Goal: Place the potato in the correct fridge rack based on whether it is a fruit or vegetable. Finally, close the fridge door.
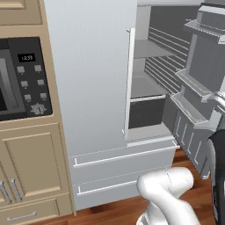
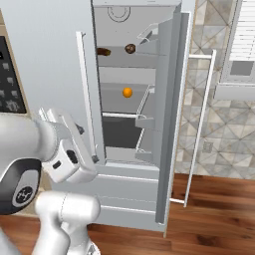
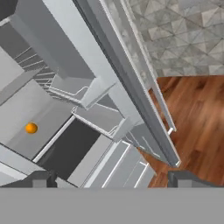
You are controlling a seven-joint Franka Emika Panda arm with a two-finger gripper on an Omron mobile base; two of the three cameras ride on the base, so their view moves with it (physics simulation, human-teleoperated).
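Note:
The fridge's right door (image 2: 172,109) stands wide open. On the upper fridge rack (image 2: 122,61) lies the potato (image 2: 130,48), a small brown lump with a lighter patch. My gripper (image 3: 113,178) is open and empty, its two dark fingertips (image 3: 43,177) set wide apart. It hangs well in front of the fridge, apart from the potato, and looks down at the lower shelf and the open door's inner side (image 3: 109,87). In the left base view the rack (image 1: 149,49) shows as a bare grey shelf, and the door's bins (image 1: 193,85) stand to the right.
A second brown oval (image 2: 103,51) lies on the same rack to the left. An orange ball (image 2: 127,92) (image 3: 30,127) sits on the shelf below. The left fridge door (image 1: 88,74) is closed, a microwave (image 1: 24,77) and wood cabinets beside it. Wooden floor (image 2: 214,209) lies right of the door.

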